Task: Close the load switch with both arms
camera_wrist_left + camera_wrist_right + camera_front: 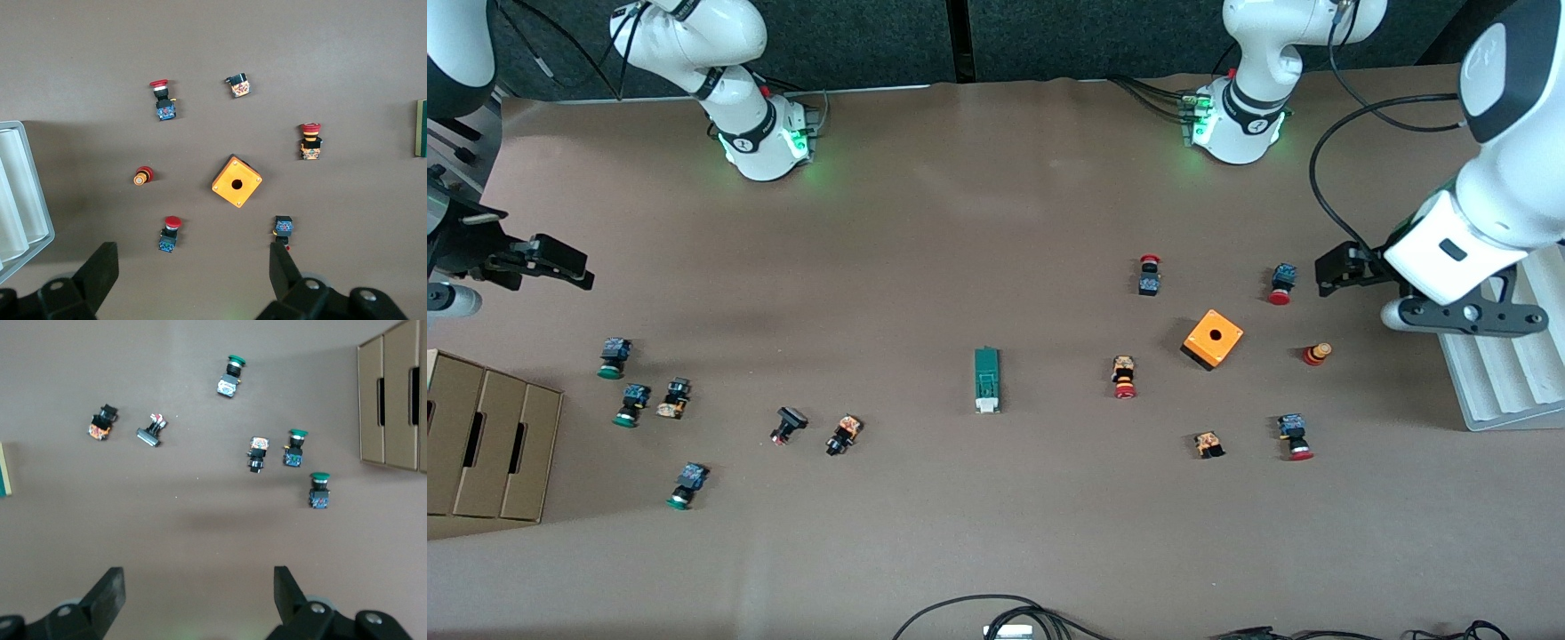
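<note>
Green-capped button (686, 484) lies nearest; load switch (986, 380) mid-table; left pincer (193, 270), right pincer (199, 593) wide, empty.

Even, moderately bright overhead light falls on the brown table (996, 533); soft, faint shadows. Green glow at both arm bases. Small buttons appear slightly soft, perhaps blurred. No glare.
</note>
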Tool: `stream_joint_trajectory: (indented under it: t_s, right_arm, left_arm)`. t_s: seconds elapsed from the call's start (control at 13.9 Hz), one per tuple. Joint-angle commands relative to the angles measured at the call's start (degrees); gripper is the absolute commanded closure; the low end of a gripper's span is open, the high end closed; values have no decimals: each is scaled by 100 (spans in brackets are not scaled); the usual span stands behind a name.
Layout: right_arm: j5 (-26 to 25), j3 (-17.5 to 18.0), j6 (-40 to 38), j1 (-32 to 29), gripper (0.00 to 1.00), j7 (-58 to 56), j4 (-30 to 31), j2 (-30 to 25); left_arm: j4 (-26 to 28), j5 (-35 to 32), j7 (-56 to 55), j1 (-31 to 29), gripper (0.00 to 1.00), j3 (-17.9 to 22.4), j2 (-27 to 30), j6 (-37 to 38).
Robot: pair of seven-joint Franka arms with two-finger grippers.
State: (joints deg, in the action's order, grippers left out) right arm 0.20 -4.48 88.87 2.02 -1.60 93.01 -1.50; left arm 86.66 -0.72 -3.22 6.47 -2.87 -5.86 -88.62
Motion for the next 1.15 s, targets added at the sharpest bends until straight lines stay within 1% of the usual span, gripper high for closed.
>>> stream_joint_trajectory:
  t_s: [0.0,0.14,0.22,0.29,0.36,0.65,0.79,1.08]
  right_arm:
    - [129,-17,34,-26,1,-262,-72,1]
    - [59,-17,34,-17,1,-218,-116,10]
    - [59,-9,43,-17,1,-209,-116,18]
    - [94,-9,43,-17,1,-209,-116,10]
    - [120,-17,51,-26,1,-218,-116,18]
    - [77,-17,51,-26,1,-192,-152,53]
    - [120,-17,51,-35,1,-148,-152,62]
    - [129,-17,34,-35,1,-7,-152,89]
  left_arm:
    - [1010,133,14,-40,0,-11,743,-489]
    - [1020,143,14,-49,0,-11,753,-498]
    - [1002,143,14,-153,0,-29,744,-490]
    - [994,186,14,-790,0,-455,709,-489]
    - [985,230,23,-918,0,-712,718,-489]
    - [976,230,23,-875,0,-706,709,-489]
    - [967,248,23,-771,0,-479,700,-498]
    - [924,239,-21,-770,0,-451,674,-437]
